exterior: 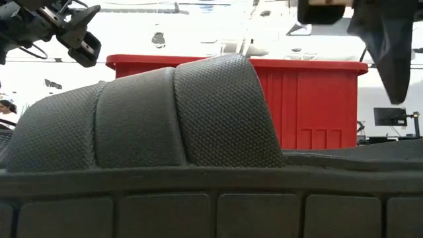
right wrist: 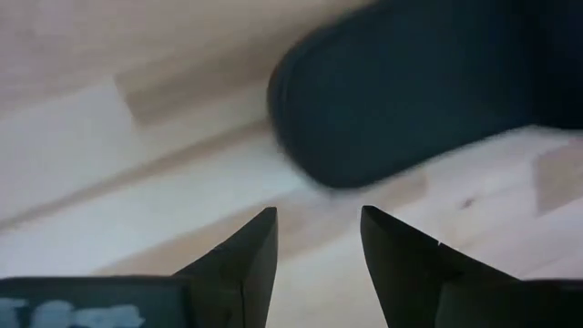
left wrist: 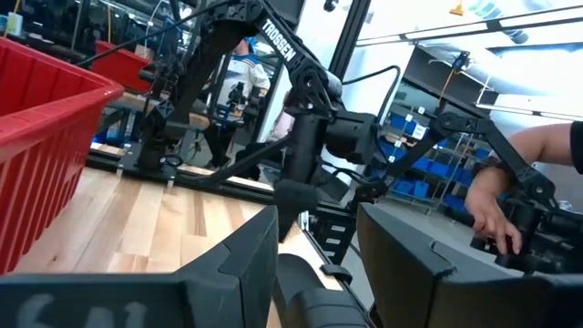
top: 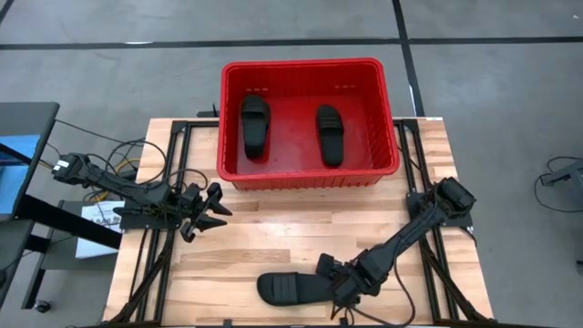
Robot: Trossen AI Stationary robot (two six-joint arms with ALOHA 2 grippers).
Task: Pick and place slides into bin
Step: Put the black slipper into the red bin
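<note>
On the wooden table, close to its near edge, lies a black slide (top: pixel 287 290) on its sole; in the low view this slide (exterior: pixel 165 119) fills most of the frame. My right gripper (top: pixel 339 284) points down just off its right end, open, above bare wood; in the right wrist view its gripper (right wrist: pixel 319 214) is short of the slide's rounded end (right wrist: pixel 401 100). Two more slides (top: pixel 255 126) (top: pixel 330 135) lie on the floor of the red bin (top: pixel 310 64) at the far side. At the table's left, my left gripper (top: pixel 217 208) hovers open, holding nothing.
Bare wood (top: pixel 291 223) stretches between the bin and the near slide. Black frame rails (top: pixel 414 173) run along both table sides, and cables (top: pixel 118 159) trail at the left. A person's hand (left wrist: pixel 496 214) shows beyond the table in the left wrist view.
</note>
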